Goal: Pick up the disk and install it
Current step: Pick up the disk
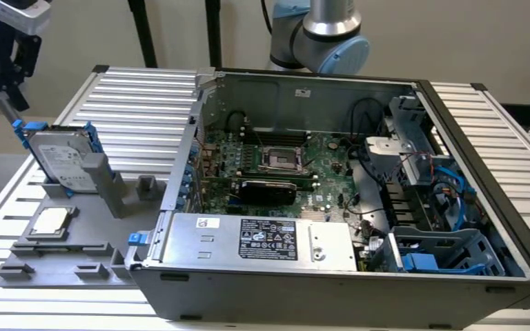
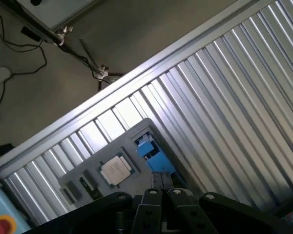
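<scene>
Hovering my gripper (image 1: 3, 96) above the disk (image 1: 63, 160), well clear of it. It's closed. The disk stands on edge in the grey holder (image 1: 108, 187) beside the open computer case (image 1: 339, 293), probably upright so I can grab it from above.

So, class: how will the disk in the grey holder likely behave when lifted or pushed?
Probably stiff: the disk looks like a metal slab. Likely heavy for its size. Standing on edge, it might tip if nudged.
</scene>
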You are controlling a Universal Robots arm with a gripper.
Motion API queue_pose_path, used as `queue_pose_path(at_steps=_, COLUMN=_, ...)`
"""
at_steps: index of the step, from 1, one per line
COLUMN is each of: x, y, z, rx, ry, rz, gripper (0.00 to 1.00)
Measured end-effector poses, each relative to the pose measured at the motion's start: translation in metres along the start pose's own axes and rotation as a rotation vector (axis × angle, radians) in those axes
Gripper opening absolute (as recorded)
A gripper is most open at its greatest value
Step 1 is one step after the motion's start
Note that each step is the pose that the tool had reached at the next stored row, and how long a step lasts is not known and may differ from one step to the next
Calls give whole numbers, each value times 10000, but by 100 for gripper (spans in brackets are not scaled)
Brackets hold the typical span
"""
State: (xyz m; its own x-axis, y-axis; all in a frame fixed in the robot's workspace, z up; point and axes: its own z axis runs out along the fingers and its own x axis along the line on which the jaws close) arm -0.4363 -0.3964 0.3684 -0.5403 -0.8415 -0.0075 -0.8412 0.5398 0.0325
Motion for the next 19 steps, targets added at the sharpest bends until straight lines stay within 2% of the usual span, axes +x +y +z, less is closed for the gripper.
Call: queue_pose_path(at_steps=19, x=1, y=-2, z=64, rx=-19, ry=105, rz=-3448, gripper=11)
